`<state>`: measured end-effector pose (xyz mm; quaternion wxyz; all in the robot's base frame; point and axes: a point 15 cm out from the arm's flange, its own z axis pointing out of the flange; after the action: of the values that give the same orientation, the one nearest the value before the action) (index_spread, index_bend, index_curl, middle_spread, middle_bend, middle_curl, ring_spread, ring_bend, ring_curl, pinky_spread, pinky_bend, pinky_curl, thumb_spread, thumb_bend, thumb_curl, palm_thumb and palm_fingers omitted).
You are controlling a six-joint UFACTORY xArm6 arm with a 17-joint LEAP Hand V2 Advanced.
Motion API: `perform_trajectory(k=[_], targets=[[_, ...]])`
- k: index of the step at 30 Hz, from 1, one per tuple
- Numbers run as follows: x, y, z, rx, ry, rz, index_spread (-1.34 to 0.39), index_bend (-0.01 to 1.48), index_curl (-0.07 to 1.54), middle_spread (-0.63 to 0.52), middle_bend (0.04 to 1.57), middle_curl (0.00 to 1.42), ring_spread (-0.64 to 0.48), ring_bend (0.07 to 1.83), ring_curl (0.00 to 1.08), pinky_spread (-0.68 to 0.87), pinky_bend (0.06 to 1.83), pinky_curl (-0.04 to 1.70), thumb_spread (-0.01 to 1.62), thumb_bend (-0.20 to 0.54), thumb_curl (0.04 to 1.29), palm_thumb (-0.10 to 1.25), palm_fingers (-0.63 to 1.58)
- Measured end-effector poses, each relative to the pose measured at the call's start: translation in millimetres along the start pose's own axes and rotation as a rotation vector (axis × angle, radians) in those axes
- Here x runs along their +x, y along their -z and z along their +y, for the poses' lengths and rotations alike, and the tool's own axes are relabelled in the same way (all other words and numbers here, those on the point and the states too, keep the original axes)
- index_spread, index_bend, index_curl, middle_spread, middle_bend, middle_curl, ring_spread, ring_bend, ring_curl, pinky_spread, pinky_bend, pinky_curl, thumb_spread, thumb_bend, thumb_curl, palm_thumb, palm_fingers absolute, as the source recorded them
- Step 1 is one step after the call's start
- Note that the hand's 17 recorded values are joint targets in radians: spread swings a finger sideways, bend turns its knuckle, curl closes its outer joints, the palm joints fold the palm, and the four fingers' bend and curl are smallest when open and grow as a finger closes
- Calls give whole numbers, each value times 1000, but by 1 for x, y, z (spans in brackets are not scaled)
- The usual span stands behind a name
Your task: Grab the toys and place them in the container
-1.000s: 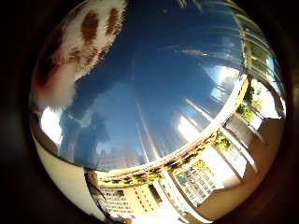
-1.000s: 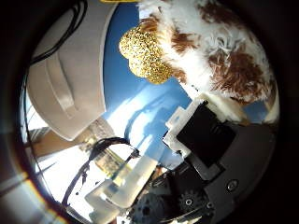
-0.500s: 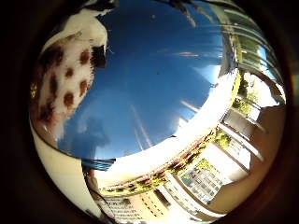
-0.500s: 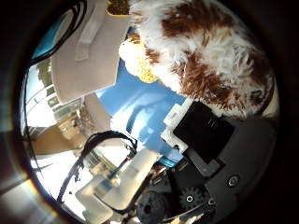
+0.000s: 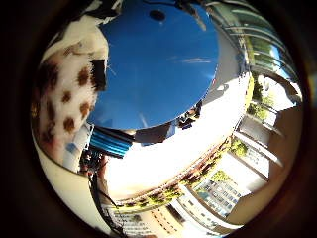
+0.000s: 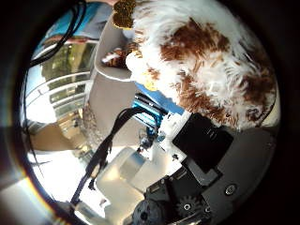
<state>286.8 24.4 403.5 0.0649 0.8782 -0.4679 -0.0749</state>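
Note:
A shaggy white and brown plush toy (image 6: 202, 66) fills much of the right thumb side palm view, close against the palm. It has a gold glittery part (image 6: 124, 11) at its edge. Its spotted side (image 5: 61, 94) also shows in the right little finger side palm view. My hand (image 6: 202, 155) shows as black and white parts pressing against the toy's fur. The blue mat (image 5: 163, 59) lies well below the palm. A pale container wall (image 6: 114, 89) shows beside the toy.
A teal and black object (image 5: 111, 144) lies at the mat's edge. Beyond the mat are a pale floor (image 5: 163, 164) and bright windows with buildings outside (image 5: 213, 188).
The toy has come closer to the palm and fills more of the view. The blue mat has shrunk and dropped away, and the whole picture has swung: the hand has risen with the toy.

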Motion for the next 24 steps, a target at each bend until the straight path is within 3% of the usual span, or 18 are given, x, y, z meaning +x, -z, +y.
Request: perform_trajectory(k=[7, 13, 16, 24], targets=[[-76, 67, -45, 127, 77, -34, -1099, 845, -18, -199, 1206, 1045, -138, 1357, 889, 145, 1454, 915, 1106, -14, 756, 914, 931], [-128, 93, -135, 260, 117, -73, -1122, 883, -19, -195, 1216, 1056, -140, 1364, 898, 139, 1461, 935, 1102, -12, 775, 918, 916], [-138, 84, -191, 301, 82, -136, -1131, 901, -19, -194, 1223, 1063, -141, 1371, 900, 137, 1462, 946, 1098, -13, 785, 926, 911], [-134, 33, -289, 322, -2, -153, -1144, 948, -18, -189, 1234, 1067, -142, 1381, 906, 132, 1460, 966, 1071, -18, 815, 921, 912]])
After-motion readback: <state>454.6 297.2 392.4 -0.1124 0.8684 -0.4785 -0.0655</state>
